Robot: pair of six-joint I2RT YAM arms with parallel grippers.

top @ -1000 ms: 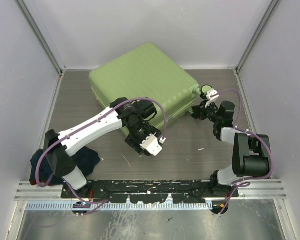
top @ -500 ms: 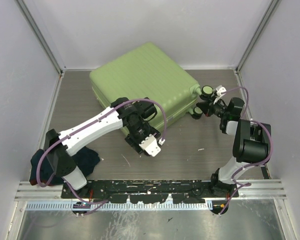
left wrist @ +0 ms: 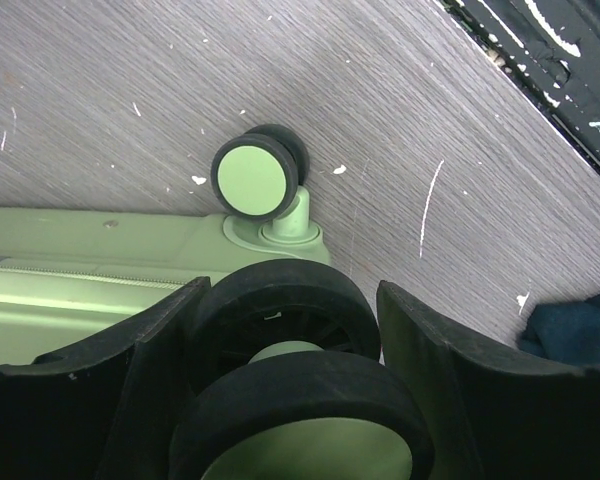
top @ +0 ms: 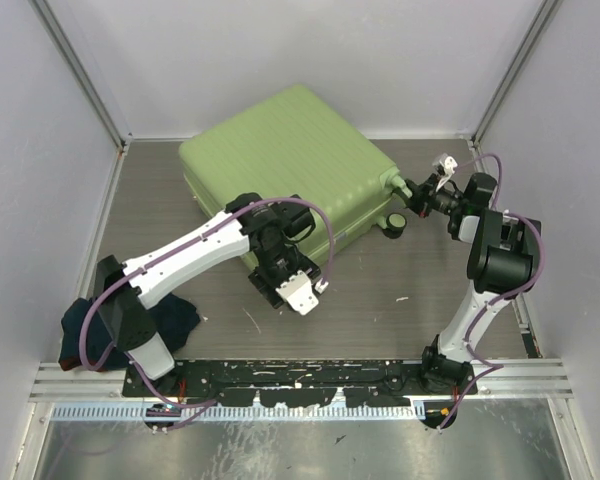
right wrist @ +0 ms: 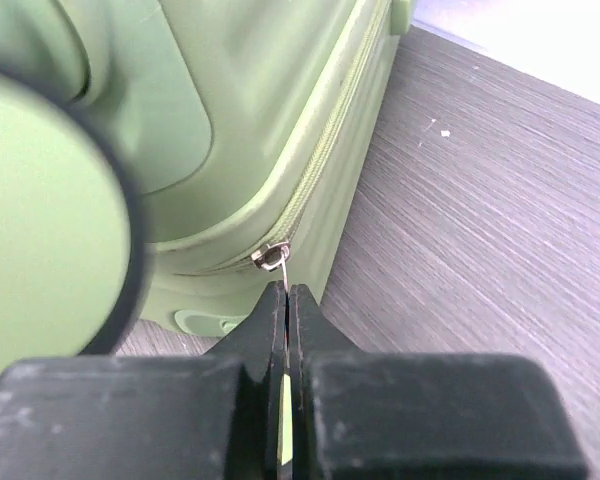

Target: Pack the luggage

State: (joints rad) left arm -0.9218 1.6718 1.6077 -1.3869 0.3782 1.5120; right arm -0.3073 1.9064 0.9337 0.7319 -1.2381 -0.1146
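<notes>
The luggage (top: 285, 160), a light-green ribbed suitcase, lies flat and closed at the back middle of the table. My left gripper (top: 272, 250) is at its front corner. In the left wrist view its jaws (left wrist: 293, 300) are open on either side of a black twin wheel (left wrist: 280, 400). A second wheel (left wrist: 255, 180) stands beyond it. My right gripper (top: 421, 190) is at the suitcase's right corner. In the right wrist view it (right wrist: 287, 292) is shut on the thin metal pull of the zipper slider (right wrist: 270, 257).
A dark blue cloth (top: 90, 325) lies at the front left by the left arm's base and shows in the left wrist view (left wrist: 575, 330). A suitcase wheel (top: 394, 225) sticks out near the right arm. Grey walls close in the table on three sides.
My right gripper has moved back and to the right along the suitcase's right corner, holding the zipper pull. The left arm has barely moved.
</notes>
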